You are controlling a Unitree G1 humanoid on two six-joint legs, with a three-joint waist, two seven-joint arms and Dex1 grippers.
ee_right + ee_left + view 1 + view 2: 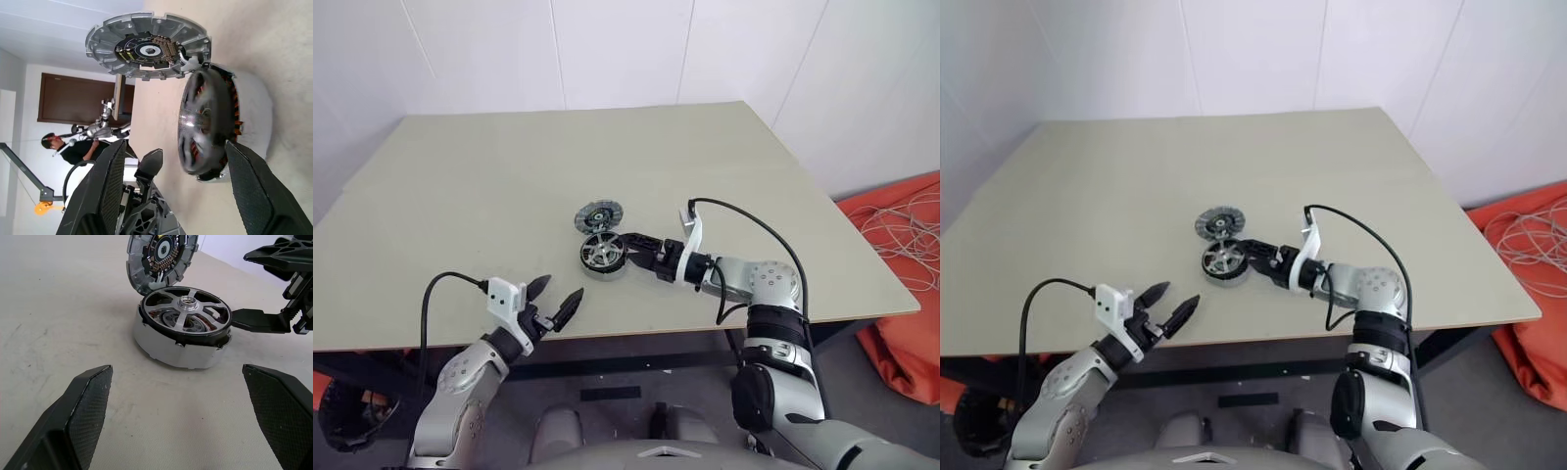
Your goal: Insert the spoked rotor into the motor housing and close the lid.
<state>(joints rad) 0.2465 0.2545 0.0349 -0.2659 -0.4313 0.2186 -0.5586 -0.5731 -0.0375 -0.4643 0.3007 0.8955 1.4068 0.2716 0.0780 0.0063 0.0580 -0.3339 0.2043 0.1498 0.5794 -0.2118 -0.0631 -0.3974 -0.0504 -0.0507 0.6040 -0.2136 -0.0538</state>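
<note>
— Rotor check: where do we see the spoked rotor point(603, 251)?
— Mid-frame, perched on top of the motor housing point(182, 350), lid point(598, 215) touching behind.
— Grippers?
— Right gripper point(626, 250) spread beside the housing, holding nothing; left gripper point(556, 299) wide apart, empty, lower left.

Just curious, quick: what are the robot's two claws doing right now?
Left gripper: open, empty.
Right gripper: open beside the spoked rotor, holding nothing.

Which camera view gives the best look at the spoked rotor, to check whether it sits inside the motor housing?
The left wrist view: the spoked rotor appears close and from above, lying on top of the motor housing. The right wrist view shows it edge-on, with copper windings behind. Both eye views show it small, from afar.
</note>
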